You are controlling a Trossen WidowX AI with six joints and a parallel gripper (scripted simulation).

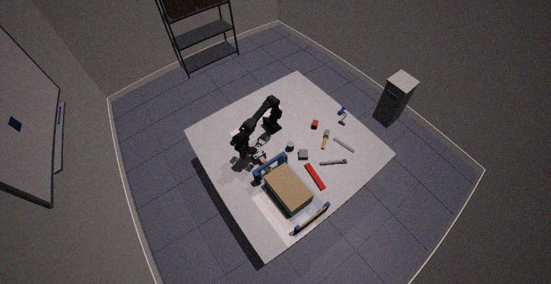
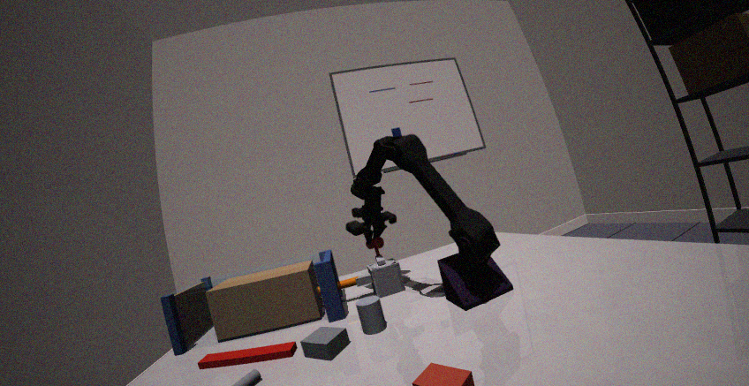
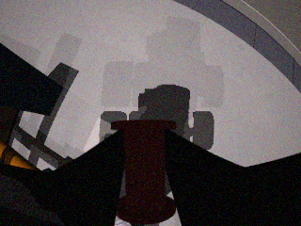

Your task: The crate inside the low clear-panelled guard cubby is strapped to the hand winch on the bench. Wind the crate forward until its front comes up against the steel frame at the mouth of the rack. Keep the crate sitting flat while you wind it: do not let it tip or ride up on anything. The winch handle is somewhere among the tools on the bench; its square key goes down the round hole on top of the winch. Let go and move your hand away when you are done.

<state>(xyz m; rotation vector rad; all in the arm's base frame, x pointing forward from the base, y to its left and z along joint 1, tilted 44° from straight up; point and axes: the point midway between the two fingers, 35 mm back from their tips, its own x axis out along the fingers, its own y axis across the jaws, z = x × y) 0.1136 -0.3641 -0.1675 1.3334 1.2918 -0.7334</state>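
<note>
The tan-topped crate [image 1: 289, 188] [image 2: 265, 298] sits flat inside the cubby. Its front is close behind the blue frame [image 1: 269, 166] [image 2: 329, 284], with a sliver of orange showing between them. The orange strap [image 2: 347, 282] runs through the frame to the grey winch [image 2: 388, 280]. My gripper [image 2: 374, 243] [image 3: 143, 137] points down above the winch, shut on the dark red knob [image 3: 145, 171] of the winch handle. The handle's grey arm [image 2: 380, 261] lies at the winch's top. Whether its square key is fully down the hole is hidden.
A grey cylinder [image 1: 290, 146] [image 2: 371, 314], a grey block [image 1: 303, 154] [image 2: 325, 343] and a red bar [image 1: 314, 176] [image 2: 247, 355] lie beside the cubby. A wrench [image 1: 333, 162], a hammer [image 1: 325, 140] and a red block [image 1: 314, 123] [image 2: 443, 375] are farther off.
</note>
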